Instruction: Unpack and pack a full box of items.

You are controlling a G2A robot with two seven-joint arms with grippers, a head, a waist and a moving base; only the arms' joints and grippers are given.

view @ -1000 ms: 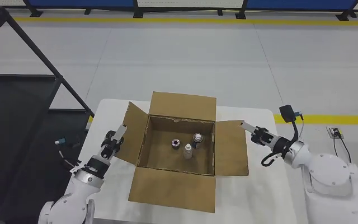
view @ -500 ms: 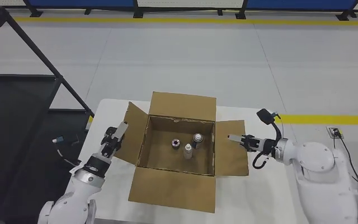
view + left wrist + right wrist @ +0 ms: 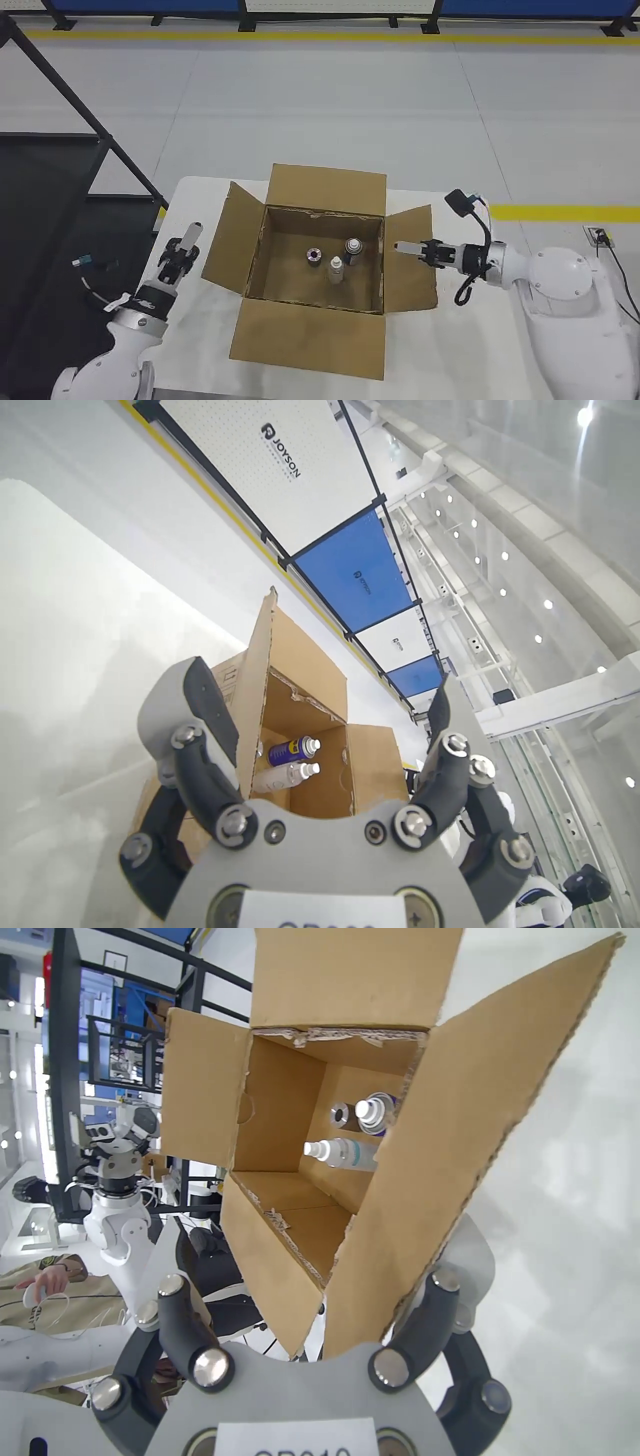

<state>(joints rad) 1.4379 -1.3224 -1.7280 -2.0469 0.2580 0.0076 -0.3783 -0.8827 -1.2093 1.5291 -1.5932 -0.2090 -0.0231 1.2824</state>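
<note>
White table (image 3: 205,330) with rounded corners. One cardboard box (image 3: 310,338) stands directly on it near the centre, its top flaps open, the front flap reaching toward the near edge.

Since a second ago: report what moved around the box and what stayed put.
The right gripper came in from beyond the right flap to over it, open. The left gripper drew back from the left flap and stands apart from it, open. The box and the items in it kept their places.
</note>
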